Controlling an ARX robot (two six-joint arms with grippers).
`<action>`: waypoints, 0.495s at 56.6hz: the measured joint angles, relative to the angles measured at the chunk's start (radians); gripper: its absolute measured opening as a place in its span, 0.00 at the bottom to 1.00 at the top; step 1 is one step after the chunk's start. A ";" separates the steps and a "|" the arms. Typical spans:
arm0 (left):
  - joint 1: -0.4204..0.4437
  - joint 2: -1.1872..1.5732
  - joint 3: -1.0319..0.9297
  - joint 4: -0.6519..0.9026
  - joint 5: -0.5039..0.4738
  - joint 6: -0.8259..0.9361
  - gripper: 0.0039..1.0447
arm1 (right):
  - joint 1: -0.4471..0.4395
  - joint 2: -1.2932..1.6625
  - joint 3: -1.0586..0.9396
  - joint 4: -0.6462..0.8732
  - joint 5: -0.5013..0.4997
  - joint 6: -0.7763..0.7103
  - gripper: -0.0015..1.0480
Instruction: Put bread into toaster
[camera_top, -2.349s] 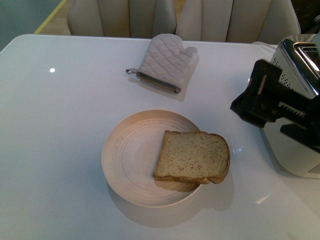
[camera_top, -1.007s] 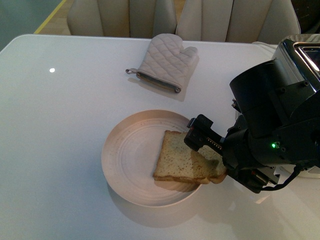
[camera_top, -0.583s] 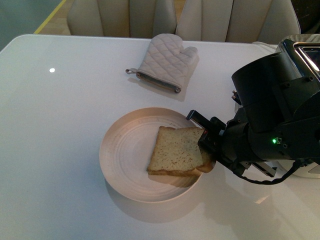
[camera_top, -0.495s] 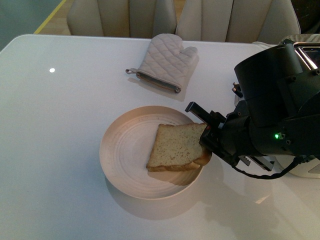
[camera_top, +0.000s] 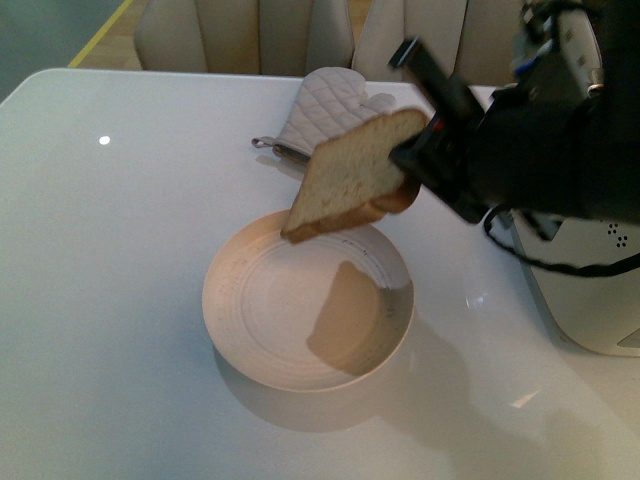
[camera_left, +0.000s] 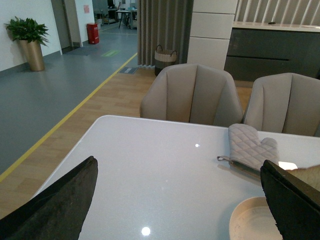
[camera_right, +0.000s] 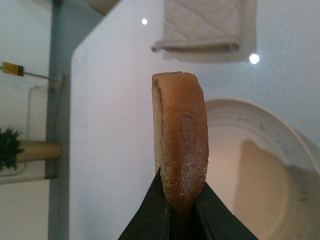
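The bread (camera_top: 345, 180) now off the plate (camera_top: 255, 315), aloft (in the right end effector (camera_top: 408, 168)).

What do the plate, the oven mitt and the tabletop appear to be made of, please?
Plate: probably glazed ceramic or stoneware; it is cream, with concentric ridges and a soft sheen.
Oven mitt: quilted grey fabric, matte, stitched in diamonds, with a small hanging loop.
Tabletop: a hard, glossy white surface, perhaps glass or lacquer; it mirrors an overhead light as a bright spot.
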 joint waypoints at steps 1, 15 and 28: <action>0.000 0.000 0.000 0.000 0.000 0.000 0.93 | -0.003 -0.017 -0.005 -0.001 0.000 -0.002 0.03; 0.000 0.000 0.000 0.000 0.000 0.000 0.93 | -0.138 -0.465 0.034 -0.267 0.100 -0.278 0.03; 0.000 0.000 0.000 0.000 0.000 0.000 0.93 | -0.289 -0.577 0.252 -0.555 0.133 -0.669 0.03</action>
